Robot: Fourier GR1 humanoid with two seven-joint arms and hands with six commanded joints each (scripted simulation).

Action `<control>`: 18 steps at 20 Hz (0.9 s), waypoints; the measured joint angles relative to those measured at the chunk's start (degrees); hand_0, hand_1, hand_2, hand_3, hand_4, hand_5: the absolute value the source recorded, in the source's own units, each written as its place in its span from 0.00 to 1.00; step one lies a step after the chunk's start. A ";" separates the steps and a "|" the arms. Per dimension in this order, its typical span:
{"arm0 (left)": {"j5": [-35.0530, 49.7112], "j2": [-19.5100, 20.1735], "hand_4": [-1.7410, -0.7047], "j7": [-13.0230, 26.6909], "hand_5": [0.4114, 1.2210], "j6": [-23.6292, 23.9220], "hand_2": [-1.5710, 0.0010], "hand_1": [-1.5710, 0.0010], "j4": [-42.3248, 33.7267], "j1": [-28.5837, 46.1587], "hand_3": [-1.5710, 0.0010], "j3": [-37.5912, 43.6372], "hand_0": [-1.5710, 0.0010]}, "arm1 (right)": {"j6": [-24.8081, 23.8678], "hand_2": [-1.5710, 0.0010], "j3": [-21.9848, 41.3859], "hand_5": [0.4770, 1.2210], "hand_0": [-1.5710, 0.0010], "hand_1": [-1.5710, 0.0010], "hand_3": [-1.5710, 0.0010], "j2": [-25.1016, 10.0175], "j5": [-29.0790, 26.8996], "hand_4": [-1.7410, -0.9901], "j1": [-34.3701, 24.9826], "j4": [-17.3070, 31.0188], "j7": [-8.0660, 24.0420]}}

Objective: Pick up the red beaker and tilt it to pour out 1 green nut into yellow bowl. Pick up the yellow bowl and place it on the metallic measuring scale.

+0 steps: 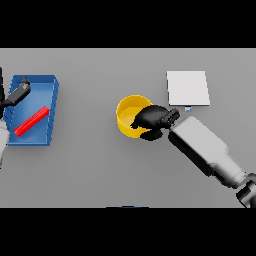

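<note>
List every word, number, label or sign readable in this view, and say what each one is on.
None can be read. The metallic measuring scale has a small bluish spot at its front edge, too small to read. The yellow bowl, the blue tray and the red beaker show no markings.

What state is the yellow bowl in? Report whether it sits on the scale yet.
Not on it. The yellow bowl stands upright on the table, left of the scale, with the right robot hand curled over its rim.
</note>
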 measured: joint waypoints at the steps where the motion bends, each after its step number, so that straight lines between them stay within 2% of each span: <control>1: 0.03 0.26 0.96 -0.53 0.35 -0.04 1.00 1.00 0.12 0.02 1.00 0.13 1.00 | 0.36 0.25 -0.07 0.89 0.19 0.19 0.36 0.00 -0.31 0.16 0.00 0.11 0.07; 2: 0.22 0.47 0.96 -0.04 0.35 -0.28 1.00 1.00 0.10 -0.45 1.00 0.35 1.00 | 0.21 0.23 0.11 0.91 0.15 0.15 0.29 -0.16 -0.35 0.13 0.16 -0.24 0.46; 3: 0.26 0.29 0.96 -0.62 0.35 -0.45 1.00 1.00 -0.29 -0.05 1.00 0.06 1.00 | -0.16 0.21 0.19 0.93 0.12 0.12 0.23 -0.14 -0.55 0.10 -0.36 0.71 -0.69; 7: -0.34 0.26 0.97 -0.22 0.34 -0.28 1.00 1.00 0.95 -0.63 1.00 -0.20 1.00 | 0.27 0.18 0.04 0.97 0.05 0.05 0.12 -0.79 -1.32 0.04 -0.26 -0.15 -0.46; 9: -0.01 0.48 0.97 -0.86 0.34 -0.71 1.00 1.00 0.90 -0.76 1.00 -0.08 1.00 | 0.15 0.17 -0.21 0.98 0.03 0.03 0.11 -0.88 -1.61 0.03 0.36 -1.25 0.79; 10: 0.19 0.41 0.98 -1.21 0.34 -0.83 1.00 1.00 0.53 0.04 1.00 -0.11 1.00 | -0.24 0.17 -0.22 0.99 0.03 0.03 0.11 -1.29 -1.64 0.02 0.46 -1.57 0.14; 12: -0.13 0.35 0.98 -0.43 0.34 -0.59 1.00 1.00 0.20 -0.29 1.00 -0.25 1.00 | 0.56 0.14 -0.47 0.99 0.02 0.02 0.15 -2.03 -1.86 0.01 0.27 -3.36 0.52; 14: 0.11 0.27 0.97 -0.80 0.35 -0.65 1.00 1.00 -0.15 0.12 1.00 -0.23 1.00 | 2.01 0.12 -1.58 0.99 0.01 0.01 0.18 -2.24 -2.51 0.01 -0.48 -5.32 2.97; 16: -0.06 0.61 0.97 -0.06 0.35 -0.61 1.00 1.00 -0.19 0.00 1.00 -0.07 1.00 | 3.72 0.10 -2.78 1.00 0.01 0.01 0.20 -3.83 -3.50 0.01 -1.15 -7.31 2.97; 18: -0.06 0.91 0.97 0.29 0.35 -0.72 1.00 1.00 0.13 -0.78 1.00 0.16 1.00 | 4.07 0.10 -3.95 1.00 0.00 0.00 0.20 -4.94 -3.91 0.00 -1.03 -9.08 4.37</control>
